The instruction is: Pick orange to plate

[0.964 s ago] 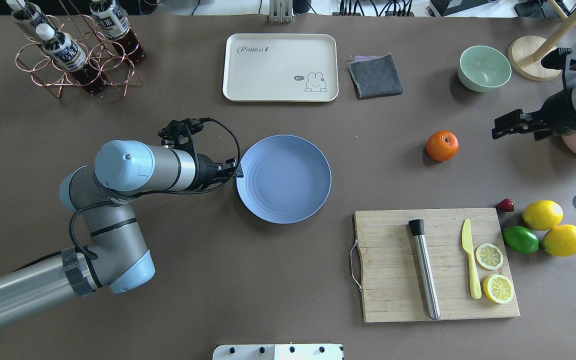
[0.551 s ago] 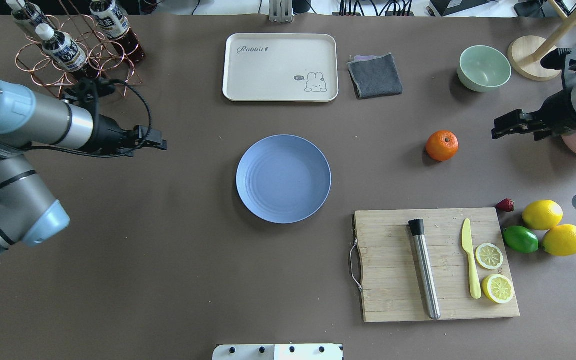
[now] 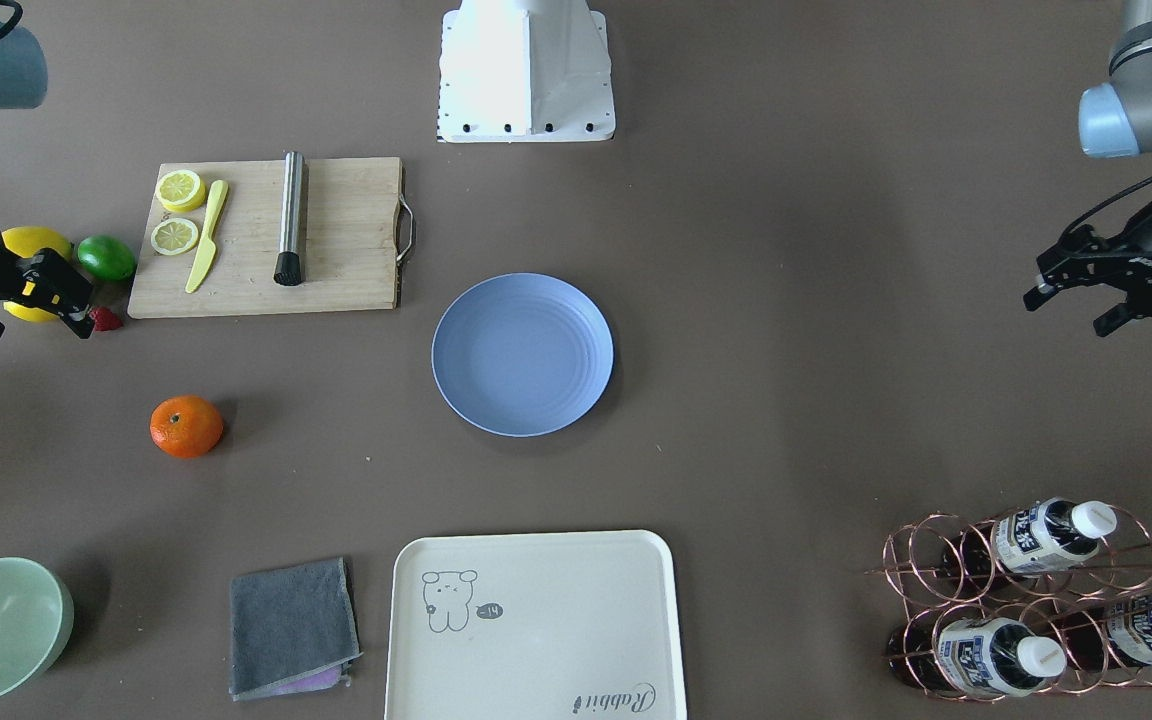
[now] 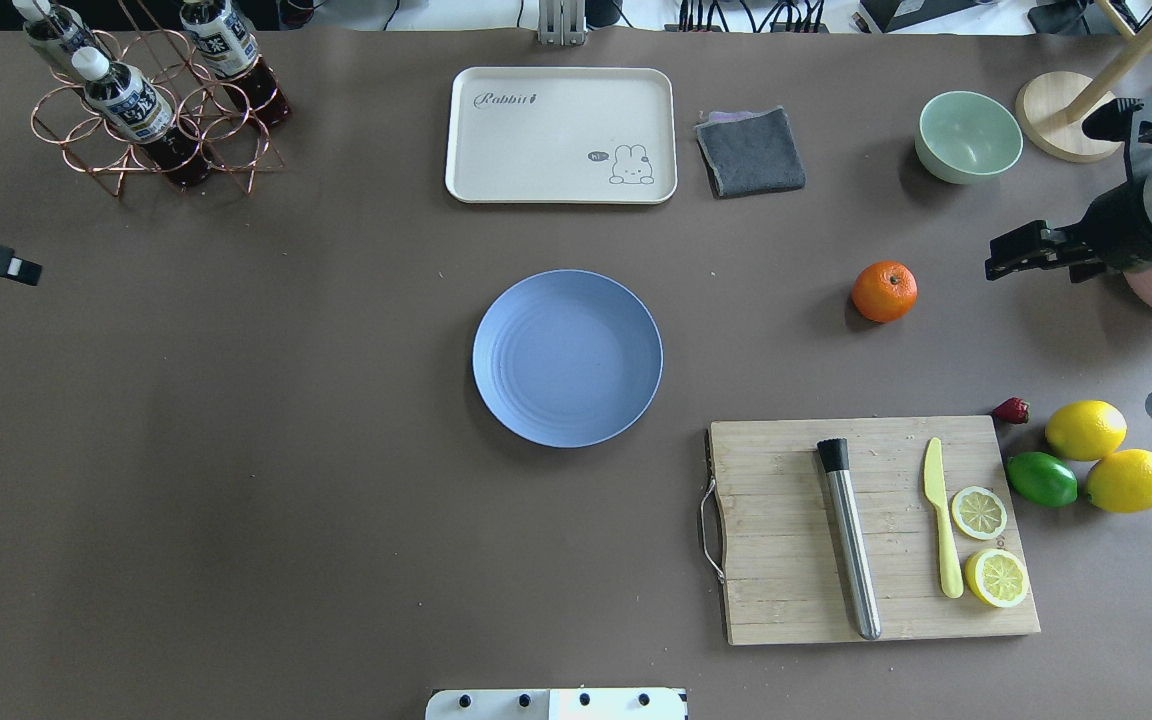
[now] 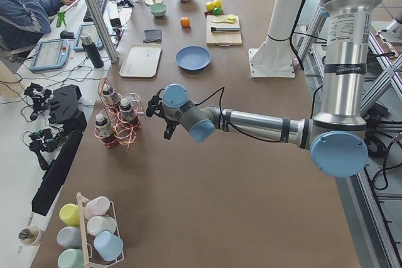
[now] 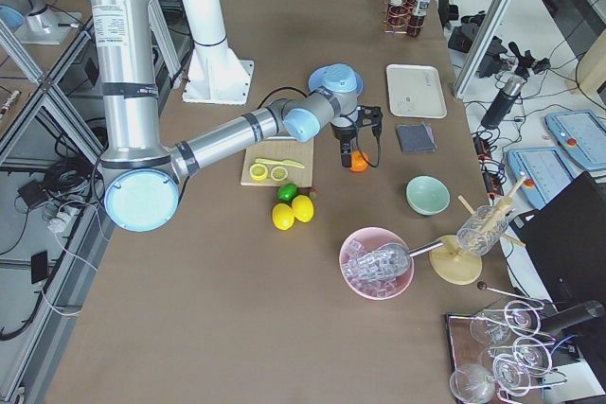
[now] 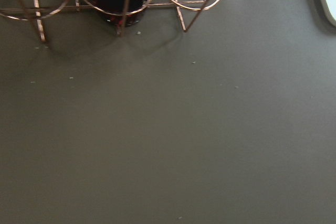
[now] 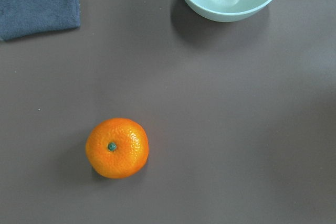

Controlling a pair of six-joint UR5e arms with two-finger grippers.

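Two robot arms are hovering at opposite ends of a brown bench [image 4: 336, 500]. One small orange [image 4: 884, 291] is sitting alone on the bare surface, toward the bench's right end as the robot sees it, well apart from the periwinkle-blue plate [image 4: 567, 357] that is lying empty near the middle. The right gripper [image 3: 26, 300] is hanging above the bench's right end, near the orange but not touching it, with its fingers [image 3: 71, 320] spread wide and holding nothing. The left gripper [image 3: 1086, 298] is hovering over the left end, just beside a copper wire rack [image 3: 1016, 600] that is carrying bottles; its fingers [image 3: 1108, 322] are also spread apart and empty. Toward the near right corner, a wooden cutting board [image 4: 871, 528] is carrying a steel muddler [image 4: 851, 540], a yellow knife [image 4: 941, 530] and two lemon halves [image 4: 988, 545]. Two lemons [image 4: 1106, 455], a lime [image 4: 1041, 479] and a strawberry [image 4: 1011, 410] are resting just beyond the board's right edge. Along the far edge, a cream tray [image 4: 561, 135], a grey cloth [image 4: 751, 152] and a pale-green bowl [image 4: 968, 136] are lying in a row.
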